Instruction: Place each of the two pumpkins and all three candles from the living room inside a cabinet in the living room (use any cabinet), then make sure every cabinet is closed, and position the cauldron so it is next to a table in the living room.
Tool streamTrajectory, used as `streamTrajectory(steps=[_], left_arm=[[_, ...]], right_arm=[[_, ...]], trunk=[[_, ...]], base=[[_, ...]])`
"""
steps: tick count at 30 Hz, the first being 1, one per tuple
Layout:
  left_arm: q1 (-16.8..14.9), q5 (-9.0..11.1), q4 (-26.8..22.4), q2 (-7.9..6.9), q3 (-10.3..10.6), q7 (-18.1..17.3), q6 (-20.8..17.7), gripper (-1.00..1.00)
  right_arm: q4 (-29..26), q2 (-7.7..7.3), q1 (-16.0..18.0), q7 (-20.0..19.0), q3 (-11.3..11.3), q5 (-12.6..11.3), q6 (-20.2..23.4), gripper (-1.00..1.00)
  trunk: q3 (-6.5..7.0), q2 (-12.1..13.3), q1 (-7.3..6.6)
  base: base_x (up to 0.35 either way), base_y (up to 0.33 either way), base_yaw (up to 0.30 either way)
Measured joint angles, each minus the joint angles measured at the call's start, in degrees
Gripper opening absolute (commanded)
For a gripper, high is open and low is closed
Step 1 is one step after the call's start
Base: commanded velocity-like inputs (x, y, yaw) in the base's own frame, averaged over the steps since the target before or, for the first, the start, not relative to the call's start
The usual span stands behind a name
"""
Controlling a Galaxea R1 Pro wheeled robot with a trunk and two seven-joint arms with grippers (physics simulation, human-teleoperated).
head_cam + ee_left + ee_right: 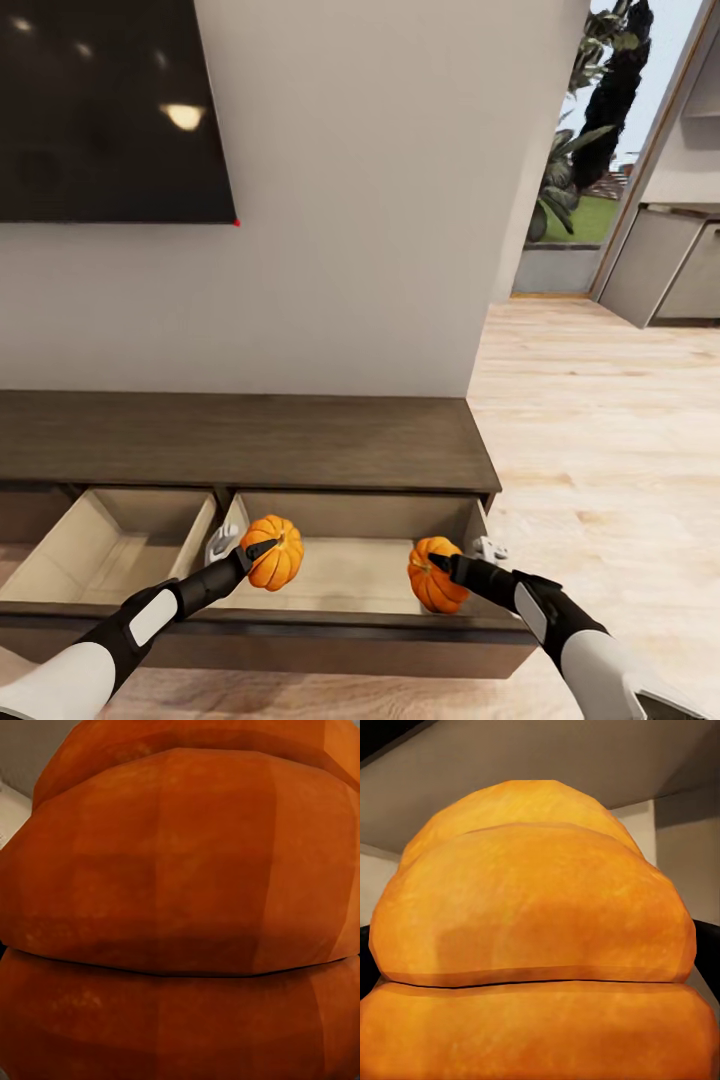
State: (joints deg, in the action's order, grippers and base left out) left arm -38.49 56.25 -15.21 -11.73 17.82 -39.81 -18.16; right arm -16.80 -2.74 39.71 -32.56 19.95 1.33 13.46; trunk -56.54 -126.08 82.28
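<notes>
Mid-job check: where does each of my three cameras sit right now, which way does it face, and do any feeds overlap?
Head view: on the head, looking down at the cabinet with two open drawers; both arms show, left gripper and right gripper each holding a pumpkin.
Left wrist view: on the left arm, tight on the left pumpkin.
Right wrist view: on the right arm, tight on the right pumpkin.
Shared: each pumpkin appears in the head view too.

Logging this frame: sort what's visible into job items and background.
Job items: left gripper gripping one pumpkin; right gripper gripping the other pumpkin; cabinet with two drawers open.

Background: wall screen, plants outside, grey kitchen units.
</notes>
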Motion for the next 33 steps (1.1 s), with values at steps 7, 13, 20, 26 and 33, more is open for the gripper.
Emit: streamTrajectory(steps=[7, 13, 20, 26, 33], left_arm=[[0.0, 0.1, 0.0, -0.64, -0.1, -0.2, 0.0, -1.00], [0.0, 0.1, 0.0, -0.60, -0.1, -0.2, 0.0, -1.00], [0.9, 0.1, -0.2, -1.56, -0.4, -0.4, 0.0, -1.00], [0.9, 0.1, -0.2, -1.54, -0.5, -0.2, 0.0, -1.00], [0.9, 0.2, -0.2, -1.62, -0.5, -0.2, -0.1, -1.00]], right_arm=[[0.0, 0.86, 0.1, 0.0, 0.1, 0.1, -3.6, -1.00], [0.0, 0.97, -0.1, -0.2, 0.1, 0.1, -5.9, -1.00], [0.7, 1.42, 0.0, -0.3, -0.8, 0.2, -5.6, -1.00], [0.6, 1.42, 0.0, -0.1, -0.9, 0.3, -5.7, -1.00], [0.6, 1.42, 0.0, -0.1, -0.9, 0.2, -5.6, -1.00]], trunk=[[-0.01, 0.0, 0.00], [0.00, 0.0, 0.01], [-0.01, 0.0, 0.01], [-1.08, -2.4, 1.32], [-0.98, -2.4, 1.32]], base=[[0.048, 0.000, 0.000], [0.249, 0.000, 0.000], [0.000, 0.000, 0.000], [0.000, 0.000, -0.008], [0.000, 0.000, -0.045]])
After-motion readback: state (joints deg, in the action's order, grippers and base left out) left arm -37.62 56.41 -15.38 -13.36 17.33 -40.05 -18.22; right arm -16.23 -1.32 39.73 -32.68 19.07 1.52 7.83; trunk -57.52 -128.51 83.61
